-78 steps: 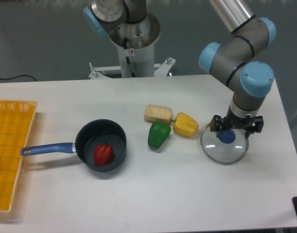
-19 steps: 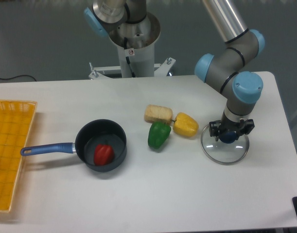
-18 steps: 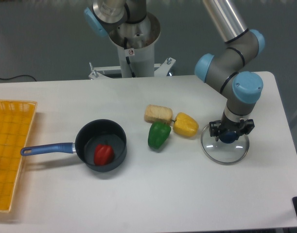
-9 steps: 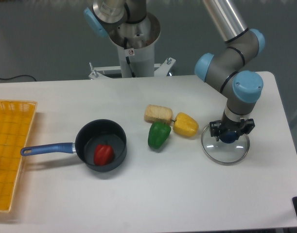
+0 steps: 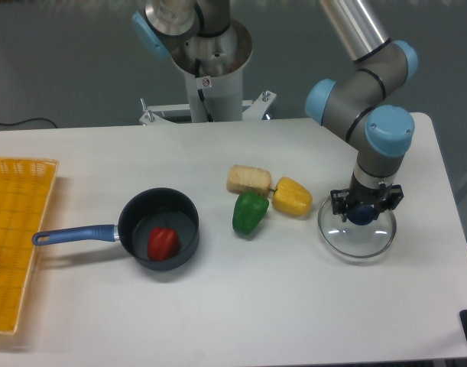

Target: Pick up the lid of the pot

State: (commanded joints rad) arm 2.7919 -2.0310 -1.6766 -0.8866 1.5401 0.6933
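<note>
Surface [image 5: 179, 321]: white; black pan [image 5: 189, 237] at eight o'clock, red piece [image 5: 163, 243] inside; green pepper [image 5: 251, 212] at five, yellow piece [image 5: 292, 196] at three.
Room: yellow crate [image 5: 23, 229] at nine o'clock, dark gear [image 5: 199, 38] towards twelve.
Pincer [image 5: 365, 209]: just past three o'clock, my two fingers clamped on the lid's blue knob.
Pot lid [image 5: 357, 243]: clear, directly beneath me at my six o'clock; whether it's raised, I can't tell.

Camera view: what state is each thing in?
Tool: closed on the blue knob.
Lid: knob upward, gripped; lift unclear.
Pan: upright, uncovered, red item inside.
Green vegetable: whole, lying down.
Yellow vegetable: whole, lying down.
Crate: open-topped.
</note>
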